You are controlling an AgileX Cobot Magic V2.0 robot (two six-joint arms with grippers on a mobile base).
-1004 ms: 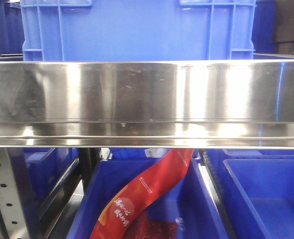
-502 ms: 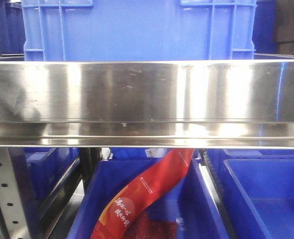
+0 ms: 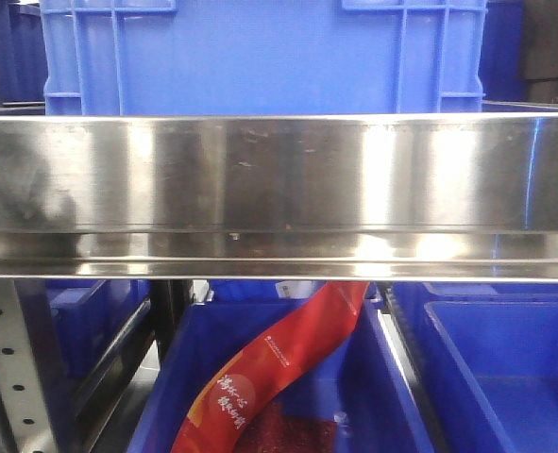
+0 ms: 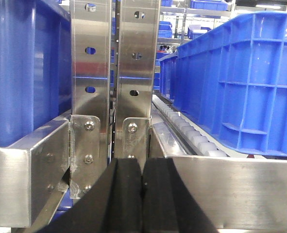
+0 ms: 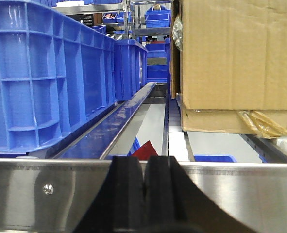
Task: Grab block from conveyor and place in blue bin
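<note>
Front view: steel rail [image 3: 279, 189] across the middle, crate [image 3: 260, 57] standing behind and above it, bin [image 3: 288, 377] below it with a pouch [image 3: 279, 363] leaning inside, another bin [image 3: 505, 368] to its right, perforated post [image 3: 9, 368] at lower left. Left wrist view: two upright posts [image 4: 114, 73] side by side in the centre, roller track [image 4: 187, 131] running back on the right under a crate [image 4: 245, 77]. Right wrist view: crate [image 5: 41, 73] on the left, cardboard box [image 5: 235, 63] on the right, channel [image 5: 148, 121] between them.

A polished steel rail [image 3: 279, 193] is seen spanning the full width, with a blue crate [image 3: 260, 57] set behind its upper edge and, beneath it, a blue bin [image 3: 378, 396] in which a red packet [image 3: 279, 363] is held, slanting.
</note>
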